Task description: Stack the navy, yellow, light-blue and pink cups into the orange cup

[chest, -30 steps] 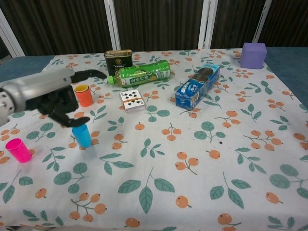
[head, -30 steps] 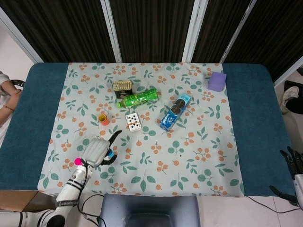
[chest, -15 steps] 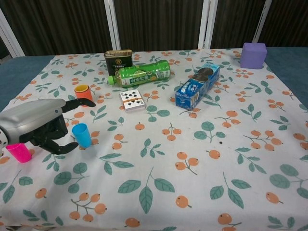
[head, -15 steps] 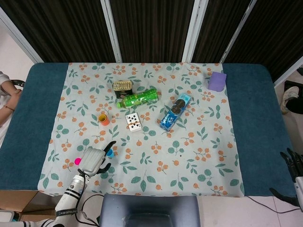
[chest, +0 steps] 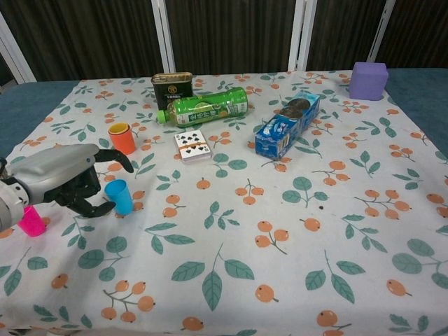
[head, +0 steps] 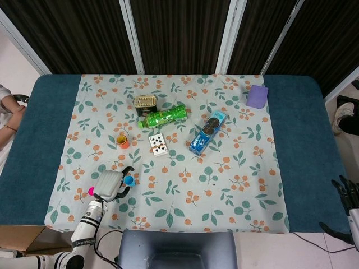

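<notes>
The left hand (chest: 66,183), fingers curled loosely and holding nothing, sits just left of the upright light-blue plastic cup (chest: 119,197) on the counter, far nearer than the right hand (head: 348,197), whose fingers look spread.

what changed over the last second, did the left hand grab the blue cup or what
The left hand dropped from above the light-blue cup and pulled back toward the robot; it now sits low beside the cup, its fingers curled near it, no grip visible. The light-blue cup, pink cup, orange cup and the right hand stayed put.
</notes>
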You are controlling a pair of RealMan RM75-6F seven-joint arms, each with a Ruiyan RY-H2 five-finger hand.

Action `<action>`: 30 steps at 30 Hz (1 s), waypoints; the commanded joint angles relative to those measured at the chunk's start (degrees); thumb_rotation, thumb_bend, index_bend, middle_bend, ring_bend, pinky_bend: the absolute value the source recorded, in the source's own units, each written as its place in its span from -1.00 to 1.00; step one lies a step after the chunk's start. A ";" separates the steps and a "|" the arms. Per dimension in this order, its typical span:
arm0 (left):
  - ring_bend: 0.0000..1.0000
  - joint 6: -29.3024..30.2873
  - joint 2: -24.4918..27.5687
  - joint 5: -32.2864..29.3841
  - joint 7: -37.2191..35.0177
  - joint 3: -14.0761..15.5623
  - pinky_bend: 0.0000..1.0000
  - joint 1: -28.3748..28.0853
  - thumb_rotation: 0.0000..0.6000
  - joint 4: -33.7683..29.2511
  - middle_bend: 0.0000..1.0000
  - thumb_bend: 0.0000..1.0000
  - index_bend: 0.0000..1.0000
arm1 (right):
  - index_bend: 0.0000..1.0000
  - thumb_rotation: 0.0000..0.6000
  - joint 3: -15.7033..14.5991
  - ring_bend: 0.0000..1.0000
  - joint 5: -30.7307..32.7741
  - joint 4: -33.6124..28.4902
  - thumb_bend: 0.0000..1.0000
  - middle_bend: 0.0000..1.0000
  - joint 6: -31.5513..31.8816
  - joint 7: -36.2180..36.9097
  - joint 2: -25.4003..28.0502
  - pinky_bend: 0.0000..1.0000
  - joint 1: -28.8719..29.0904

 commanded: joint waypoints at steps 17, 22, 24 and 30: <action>1.00 -0.15 0.08 -0.38 -1.01 -2.69 1.00 -0.35 1.00 1.20 1.00 -0.31 0.11 | -1.00 1.00 0.05 -1.00 0.08 0.06 -0.57 -1.00 0.20 0.12 0.02 -1.00 -0.07; 1.00 2.09 0.56 -0.42 -2.17 -10.07 1.00 -3.19 1.00 2.42 1.00 -0.31 0.12 | -1.00 1.00 0.27 -1.00 0.63 0.02 -0.57 -1.00 0.16 0.60 0.25 -1.00 -0.05; 1.00 2.37 -0.61 -1.73 -2.31 -13.74 1.00 -5.30 1.00 5.77 1.00 -0.31 0.13 | -1.00 1.00 0.35 -1.00 0.79 -0.02 -0.57 -1.00 0.18 0.80 0.32 -1.00 -0.06; 1.00 0.13 -5.70 -5.87 -1.38 -18.50 1.00 -10.97 1.00 18.27 1.00 -0.27 0.13 | -1.00 1.00 0.69 -1.00 1.44 0.04 -0.57 -1.00 0.46 0.99 0.42 -1.00 -0.20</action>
